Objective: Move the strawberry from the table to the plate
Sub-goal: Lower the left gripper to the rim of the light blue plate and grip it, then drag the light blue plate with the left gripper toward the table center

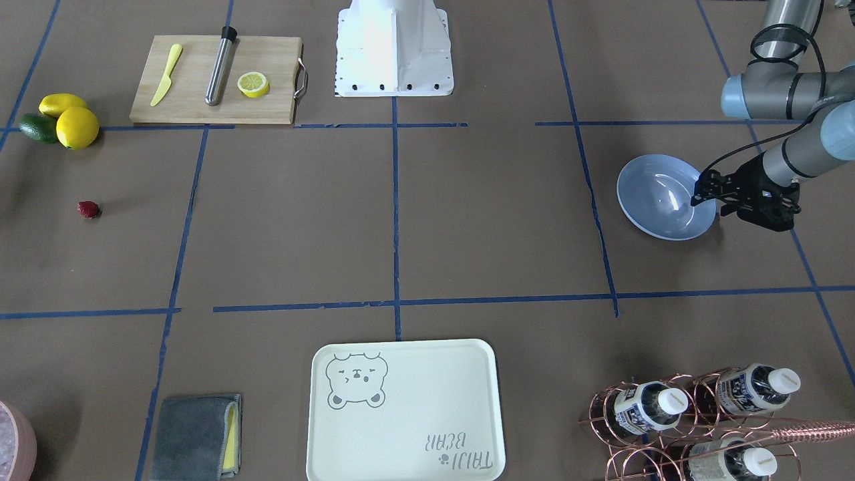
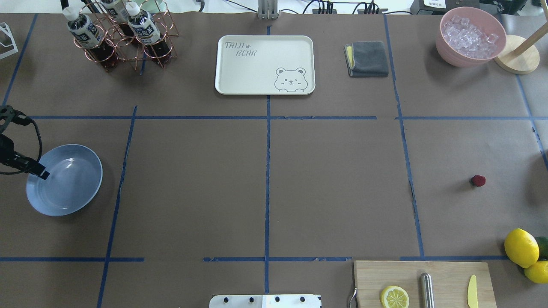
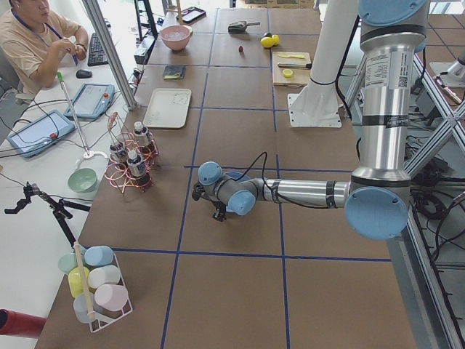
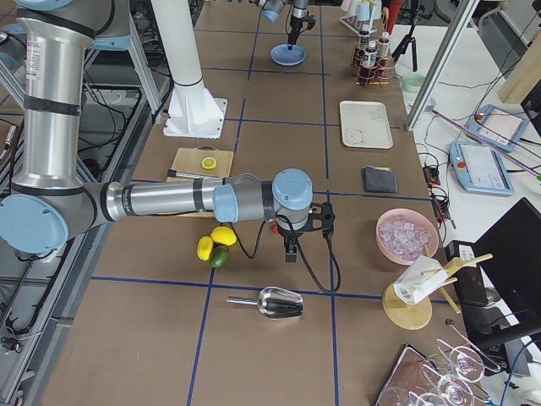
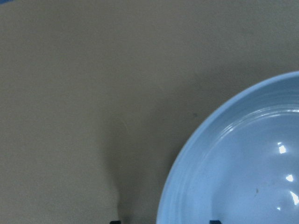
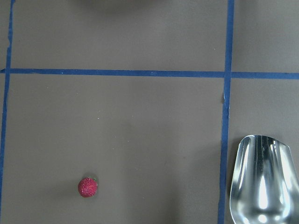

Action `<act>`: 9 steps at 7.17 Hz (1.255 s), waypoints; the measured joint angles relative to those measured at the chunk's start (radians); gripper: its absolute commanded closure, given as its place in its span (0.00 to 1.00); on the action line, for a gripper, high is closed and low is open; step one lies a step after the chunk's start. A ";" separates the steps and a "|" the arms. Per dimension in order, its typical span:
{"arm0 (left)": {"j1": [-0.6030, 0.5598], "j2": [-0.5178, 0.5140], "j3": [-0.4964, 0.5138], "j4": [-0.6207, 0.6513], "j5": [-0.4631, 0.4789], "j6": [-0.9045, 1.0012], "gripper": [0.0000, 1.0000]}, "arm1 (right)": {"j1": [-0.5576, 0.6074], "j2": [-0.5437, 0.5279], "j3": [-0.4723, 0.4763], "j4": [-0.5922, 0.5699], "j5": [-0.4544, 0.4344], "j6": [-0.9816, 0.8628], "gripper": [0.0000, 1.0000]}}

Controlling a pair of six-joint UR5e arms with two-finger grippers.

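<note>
The strawberry [image 1: 88,210] [image 2: 478,181], small and dark red, lies alone on the brown table [image 1: 467,220]; the right wrist view has it low and left [image 6: 87,187]. The pale blue plate [image 1: 658,200] [image 2: 68,184] rests at the opposite end. My left gripper [image 1: 699,198] [image 2: 43,174] hangs over the plate's rim [image 5: 187,158], open, its two fingertips far apart with the rim between them. My right gripper [image 4: 290,252] appears only in the exterior right view, above the table near the lemons; it is open.
A cutting board [image 1: 214,80] carries a lemon half, a yellow knife and a metal tube. Lemons and a green fruit [image 1: 63,120] sit near the strawberry. Elsewhere are a cream bear tray [image 1: 404,411], grey cloth [image 1: 194,437], bottle rack [image 1: 701,417], ice bowl [image 2: 471,36] and metal scoop [image 6: 264,182].
</note>
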 measured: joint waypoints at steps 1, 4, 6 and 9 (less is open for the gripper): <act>0.001 -0.002 0.001 0.000 0.000 0.000 1.00 | -0.002 -0.001 -0.001 0.017 0.000 0.000 0.00; 0.001 -0.009 -0.020 0.000 -0.010 0.004 1.00 | -0.003 -0.003 -0.002 0.041 0.000 0.000 0.00; 0.001 -0.020 -0.088 -0.001 -0.134 -0.028 1.00 | -0.003 -0.002 -0.001 0.043 0.001 0.001 0.00; 0.020 -0.104 -0.195 -0.095 -0.230 -0.412 1.00 | -0.003 -0.002 -0.001 0.044 0.002 0.000 0.00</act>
